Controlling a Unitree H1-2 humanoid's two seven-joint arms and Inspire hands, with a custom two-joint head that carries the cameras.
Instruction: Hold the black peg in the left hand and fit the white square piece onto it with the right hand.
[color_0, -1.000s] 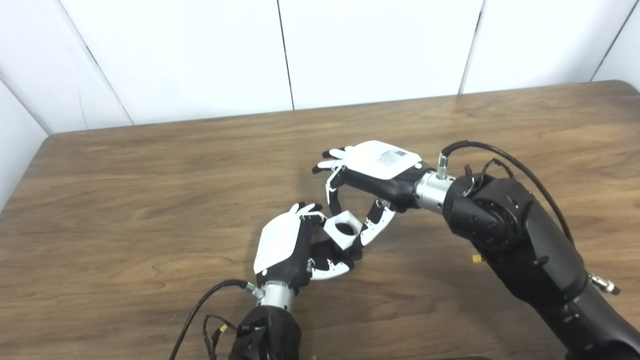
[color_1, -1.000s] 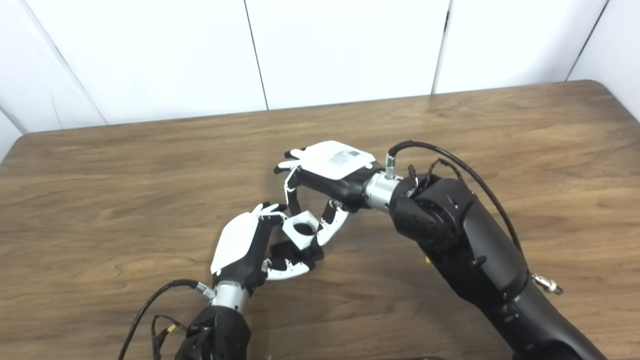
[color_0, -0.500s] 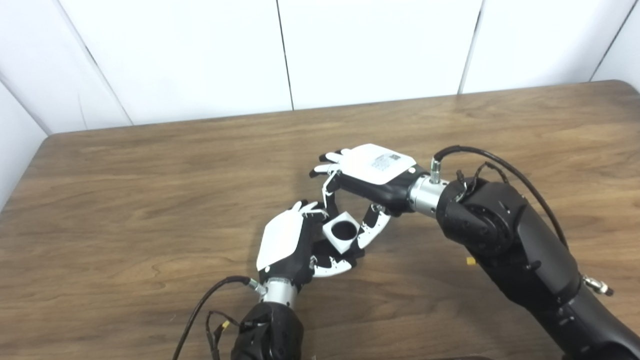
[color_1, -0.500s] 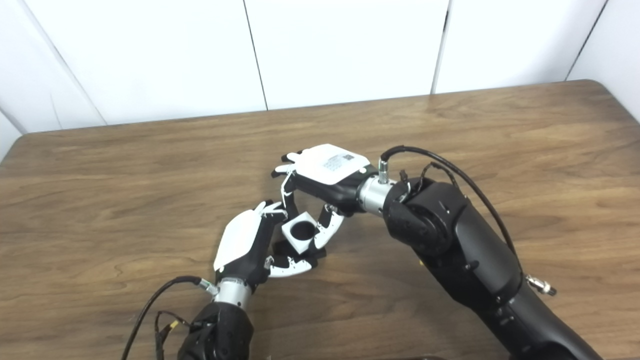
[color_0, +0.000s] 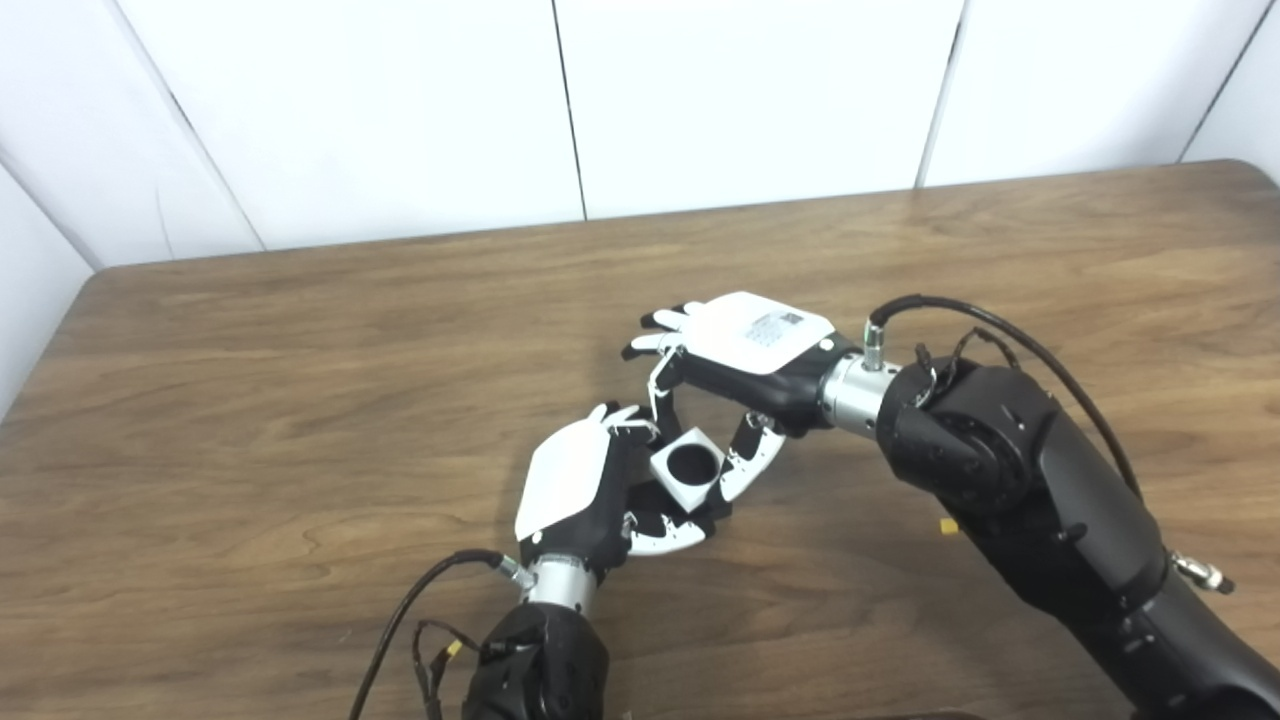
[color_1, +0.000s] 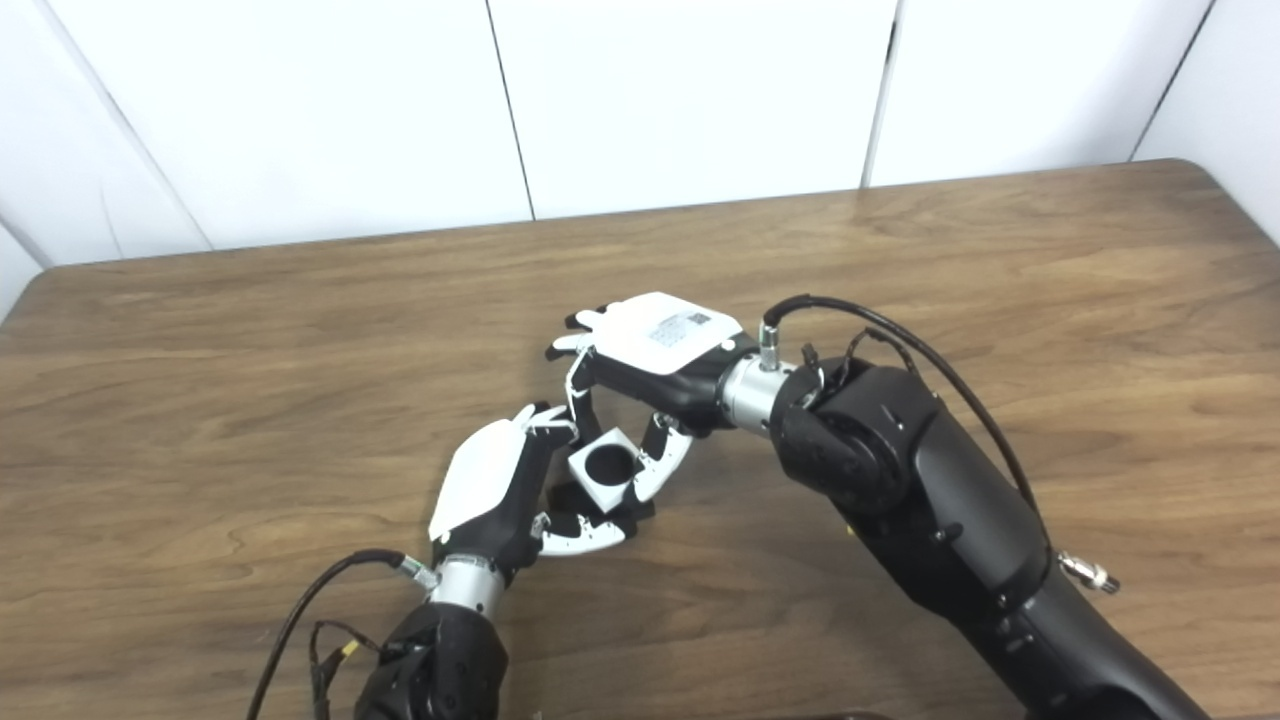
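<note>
Our left hand (color_0: 580, 490): it is curled part-way around something dark low down; we think this is the black peg (color_0: 655, 500), but most of it is hidden
Our right hand (color_0: 735, 360): its fingers and thumb are pinched on the white square piece (color_0: 687, 466)
White square piece: it sits right above our left hand's fingers, up off the bench (color_0: 300, 400), with its round hole facing up at us
Step now: we are lining the hole up over the peg
How to do it well: we should keep the left hand steady, hold the piece flat, and push down slowly; if it tips, it may jam
Can't tell: if the peg is in the hole yet
Room to move: both hands are near the middle of the bench, far from its edges, with bare wood all around
</note>
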